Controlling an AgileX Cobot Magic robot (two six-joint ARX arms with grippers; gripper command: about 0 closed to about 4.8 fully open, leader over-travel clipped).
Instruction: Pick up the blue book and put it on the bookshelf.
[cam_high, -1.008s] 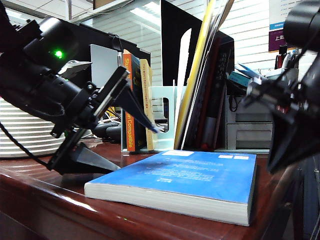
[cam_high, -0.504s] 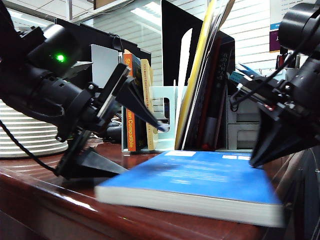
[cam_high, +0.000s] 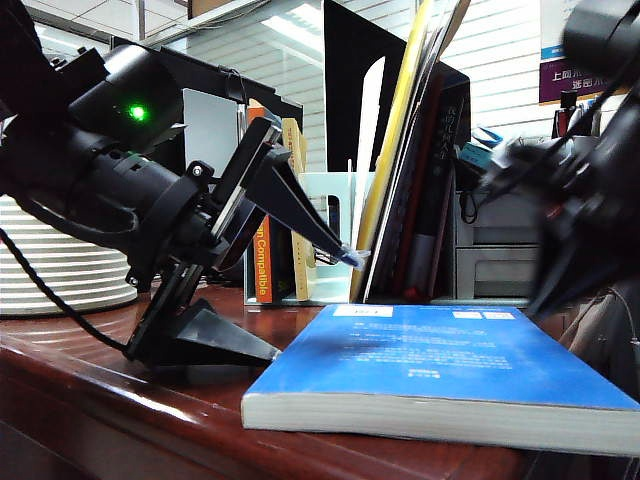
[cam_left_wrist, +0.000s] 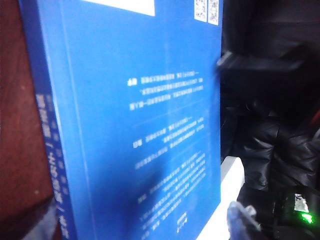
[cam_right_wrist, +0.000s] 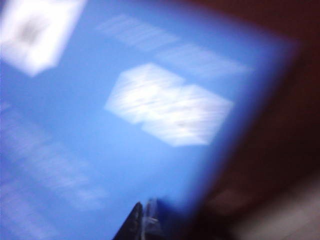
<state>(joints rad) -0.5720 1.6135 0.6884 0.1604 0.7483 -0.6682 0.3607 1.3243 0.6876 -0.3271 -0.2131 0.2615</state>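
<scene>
The blue book (cam_high: 440, 365) lies flat on the dark wood table, its cream page edge facing the front. My left gripper (cam_high: 315, 305) is open at the book's left end, with one finger resting on the table and the other raised above the cover. In the left wrist view the blue book (cam_left_wrist: 140, 125) fills the space between the wide-apart fingertips (cam_left_wrist: 239, 216). My right gripper (cam_high: 550, 285) is a dark blur over the book's far right corner. In the right wrist view the right gripper (cam_right_wrist: 145, 222) is shut, its tips at the edge of the blue book (cam_right_wrist: 100, 125). The mint-green bookshelf (cam_high: 335, 235) stands behind.
An orange-spined book (cam_high: 259, 270) and a thin yellow book (cam_high: 395, 150) stand in the rack. A grey drawer organizer (cam_high: 495, 265) is at the back right, and a white stacked object (cam_high: 55, 265) at the left. The table's front edge is close to the book.
The blue book has slid to the right and nearer the camera. My left gripper has followed it to the right, still open. The right arm has shifted and is now blurred.
</scene>
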